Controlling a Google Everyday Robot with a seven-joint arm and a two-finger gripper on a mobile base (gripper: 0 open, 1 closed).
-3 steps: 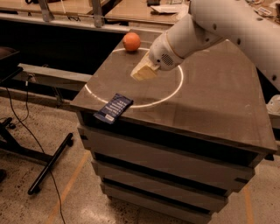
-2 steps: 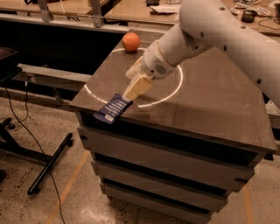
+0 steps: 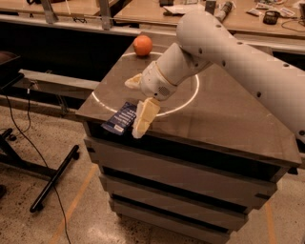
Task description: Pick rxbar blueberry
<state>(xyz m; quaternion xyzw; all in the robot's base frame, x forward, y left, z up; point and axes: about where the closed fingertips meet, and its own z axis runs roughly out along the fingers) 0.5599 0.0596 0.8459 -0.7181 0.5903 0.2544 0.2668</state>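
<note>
The rxbar blueberry (image 3: 119, 120), a flat dark blue bar with white text, lies at the front left corner of the dark tabletop (image 3: 224, 109), partly over the edge. My gripper (image 3: 132, 108) is at the bar's right end, open. One cream finger (image 3: 145, 116) points down just right of the bar. The other finger (image 3: 133, 82) sits behind the bar, toward the table's middle. I cannot tell whether either finger touches the bar. The white arm reaches in from the upper right.
An orange (image 3: 142, 45) sits at the table's far left corner. A white ring (image 3: 193, 97) is marked on the top. A black stand leg (image 3: 52, 178) and cables lie on the floor at left. Workbenches (image 3: 157, 12) run along the back.
The gripper has moved from the ring's middle toward the front left corner and come down at the blue bar. The bar has not moved.
</note>
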